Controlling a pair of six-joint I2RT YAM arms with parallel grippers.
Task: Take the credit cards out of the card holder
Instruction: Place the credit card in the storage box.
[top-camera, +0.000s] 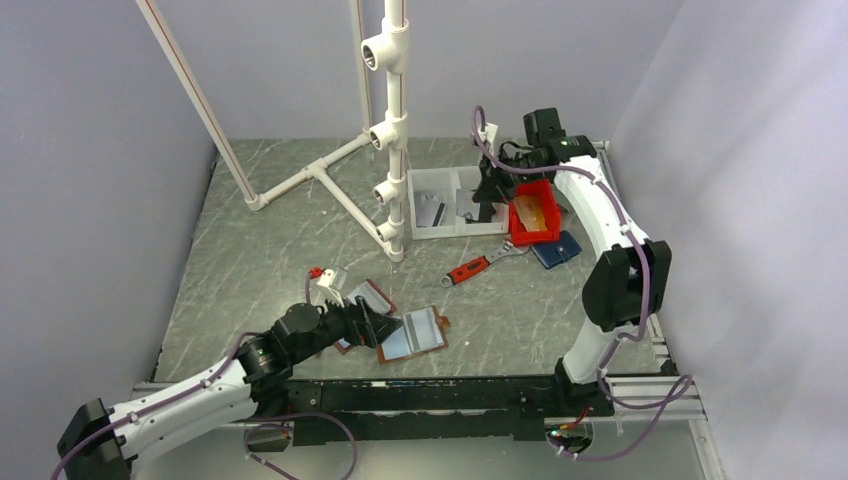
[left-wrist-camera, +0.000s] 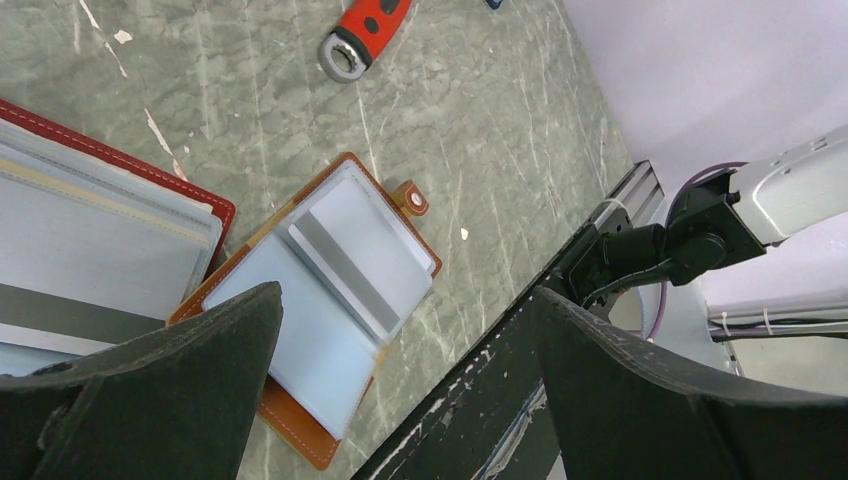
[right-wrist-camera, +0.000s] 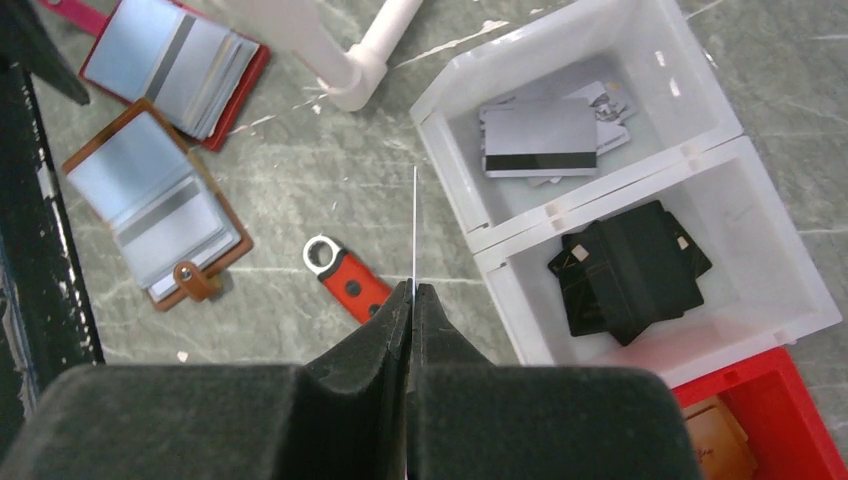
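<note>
A brown card holder (top-camera: 412, 333) lies open on the table near the front edge, with clear sleeves holding grey cards; it also shows in the left wrist view (left-wrist-camera: 330, 290) and the right wrist view (right-wrist-camera: 155, 215). My left gripper (top-camera: 375, 325) is open and empty, its jaws wide apart just above the holder's left side (left-wrist-camera: 405, 292). My right gripper (top-camera: 487, 200) is shut on a thin card (right-wrist-camera: 414, 225), seen edge-on as a white line between the fingers (right-wrist-camera: 412, 290), above the table beside the white bin (right-wrist-camera: 447, 175).
A red card holder (top-camera: 365, 300) lies open left of the brown one. The white bin (top-camera: 430, 185) holds loose cards (right-wrist-camera: 540, 140) and black cards (right-wrist-camera: 630, 270). A red bin (top-camera: 533, 213), a blue wallet (top-camera: 556, 250), a red wrench (top-camera: 470, 270) and a PVC pipe frame (top-camera: 395, 130) stand around.
</note>
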